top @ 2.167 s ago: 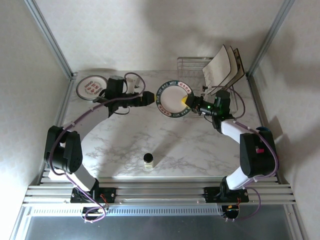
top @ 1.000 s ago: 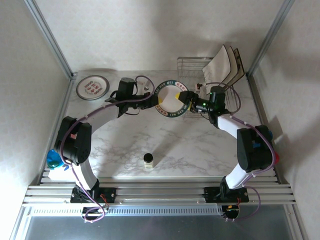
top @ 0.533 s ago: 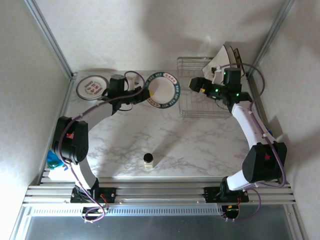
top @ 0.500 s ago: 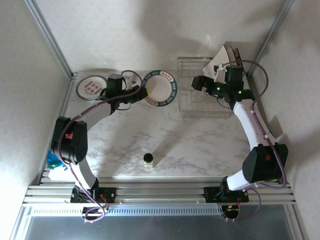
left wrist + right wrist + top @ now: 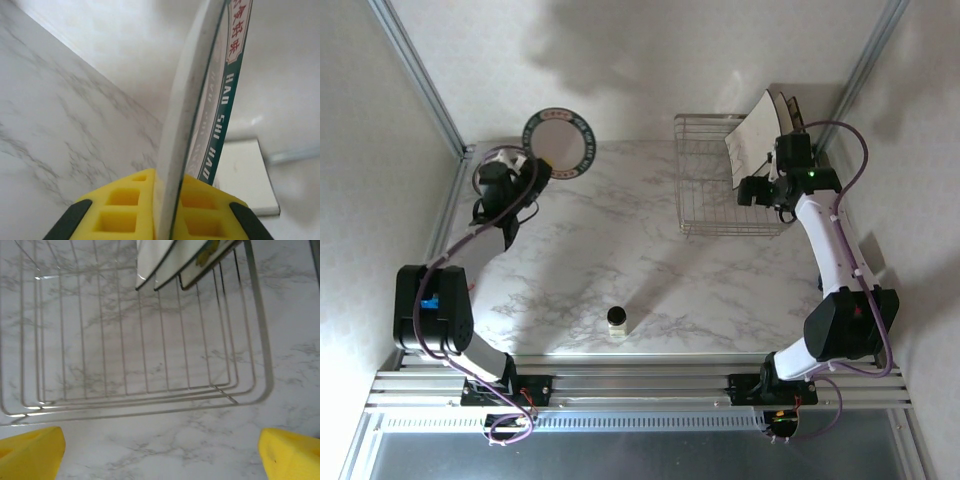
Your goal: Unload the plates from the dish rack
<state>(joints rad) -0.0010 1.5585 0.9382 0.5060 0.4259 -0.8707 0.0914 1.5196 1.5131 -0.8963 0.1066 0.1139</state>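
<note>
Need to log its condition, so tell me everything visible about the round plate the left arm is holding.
The round plate has a white centre and a dark teal rim band with white lettering and red patches; it looks like glazed ceramic. The left pincer is shut on its lower edge, yellow pads pressing both faces. It is held up off the table at the far-left corner, face toward the overhead camera. Nothing else seems to touch it.

A silver wire dish rack (image 5: 150,407) sits on a white marbled desk (image 5: 175,450). In the rack's far right corner, three dark-edged cream plates (image 5: 165,260) lean together. Above the rack, the right gripper (image 5: 160,445) spreads its yellow fingers (image 5: 30,450) wide.
</note>
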